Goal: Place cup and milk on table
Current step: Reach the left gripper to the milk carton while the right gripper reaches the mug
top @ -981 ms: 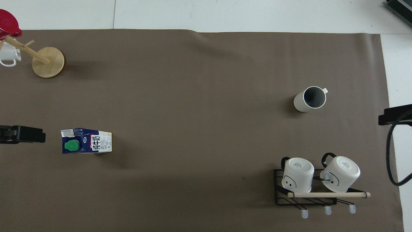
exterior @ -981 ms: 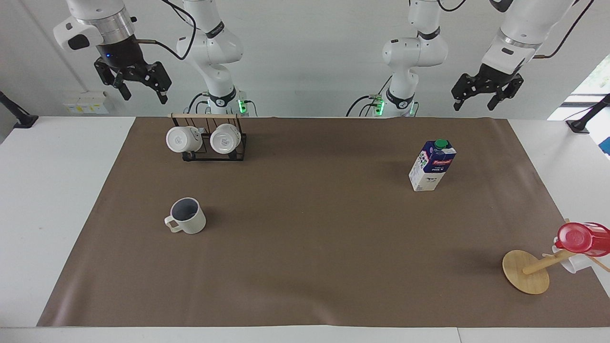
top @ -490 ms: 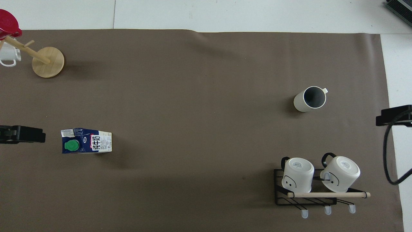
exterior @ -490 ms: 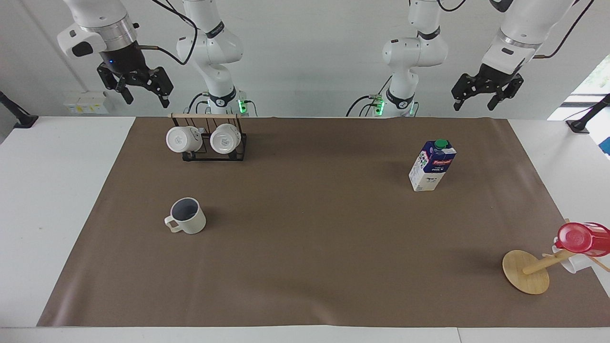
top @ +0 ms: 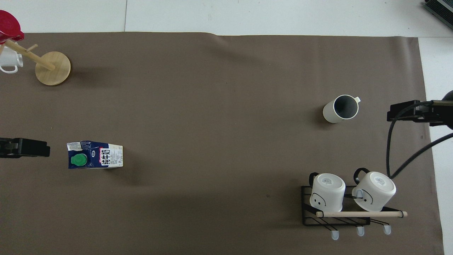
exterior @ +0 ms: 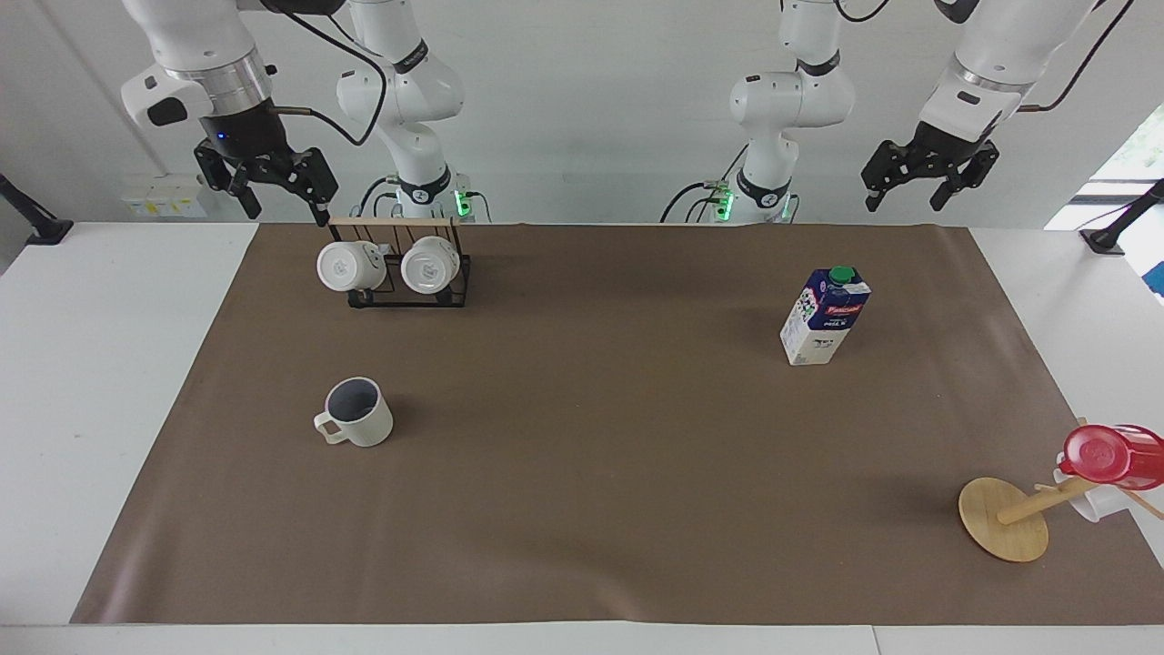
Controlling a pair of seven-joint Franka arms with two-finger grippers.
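Observation:
The cream-white cup [exterior: 359,414] [top: 341,109] stands upright on the brown mat [exterior: 591,455] toward the right arm's end. The milk carton [exterior: 826,317] [top: 95,155] stands upright on the mat toward the left arm's end. My right gripper [exterior: 285,214] [top: 407,112] is open and empty, up in the air over the mat's edge beside the mug rack. My left gripper [exterior: 905,202] [top: 24,148] is open and empty, raised over the mat at the left arm's end, beside the milk; that arm waits.
A black wire rack [exterior: 409,296] [top: 336,219] with two glossy white mugs stands near the right arm's base. A round wooden disc with a peg [exterior: 1003,518] [top: 53,68] stands upright at the left arm's end, bearing a red translucent cup [exterior: 1114,455].
My right gripper has come down and moved inward, from over the white table to over the mat's edge by the rack. The left gripper, cup and milk have not moved.

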